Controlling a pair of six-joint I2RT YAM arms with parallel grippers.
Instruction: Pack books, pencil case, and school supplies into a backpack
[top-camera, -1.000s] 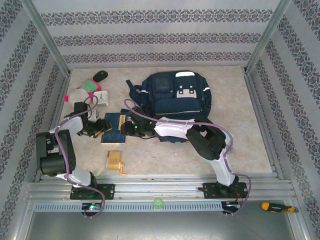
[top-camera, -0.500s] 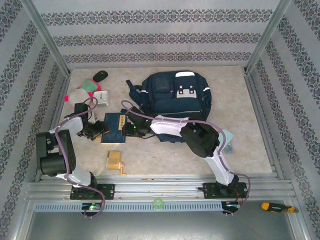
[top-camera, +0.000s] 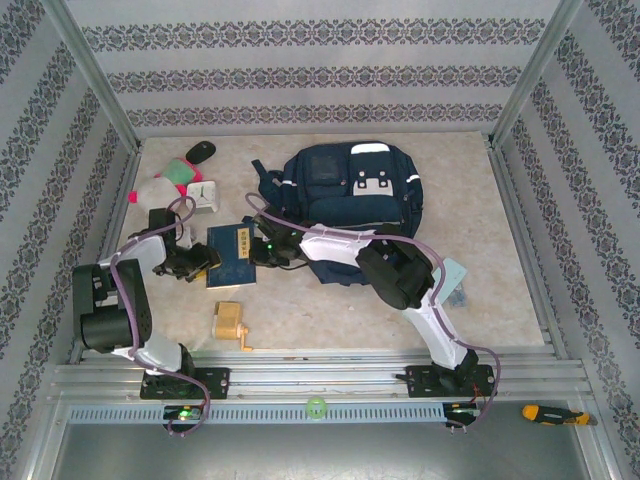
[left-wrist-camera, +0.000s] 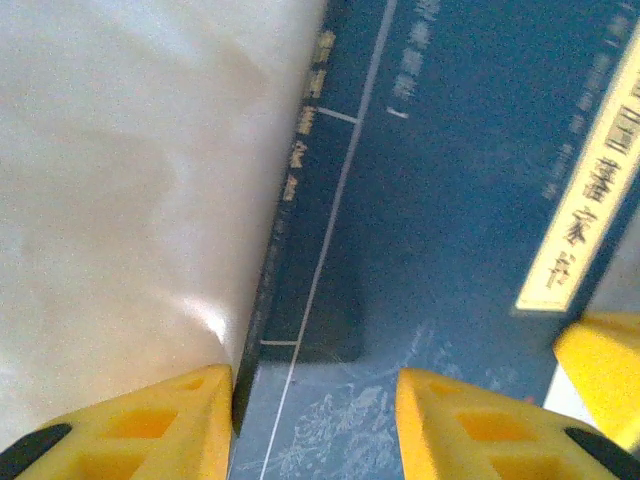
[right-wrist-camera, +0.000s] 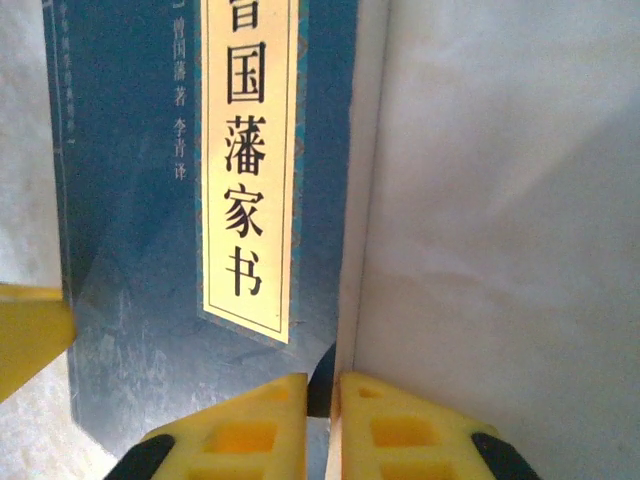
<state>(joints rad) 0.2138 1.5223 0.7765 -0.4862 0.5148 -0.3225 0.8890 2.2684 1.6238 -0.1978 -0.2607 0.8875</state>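
Observation:
The dark navy book (top-camera: 231, 257) lies flat on the table left of the backpack (top-camera: 350, 190). My right gripper (top-camera: 263, 249) is shut on the book's right page edge (right-wrist-camera: 345, 250), its fingers (right-wrist-camera: 250, 420) almost together. My left gripper (top-camera: 198, 262) is at the book's left side, open, astride the spine (left-wrist-camera: 300, 200): one finger (left-wrist-camera: 170, 420) is against the spine on the table side, the other over the cover (left-wrist-camera: 460, 200). The yellow-orange pencil sharpener (top-camera: 232, 324) stands near the front. The pale blue pencil case (top-camera: 452, 274) lies behind my right arm.
A white square clock (top-camera: 205, 195), a pink-and-white plush toy (top-camera: 160, 185) and a black mouse (top-camera: 201, 150) sit at the back left. Metal frame posts and patterned walls enclose the table. A screwdriver (top-camera: 550, 412) lies off the table at the front right.
My right gripper has come down onto the book's right edge and shut on it. My left gripper's jaws have narrowed a little at the spine.

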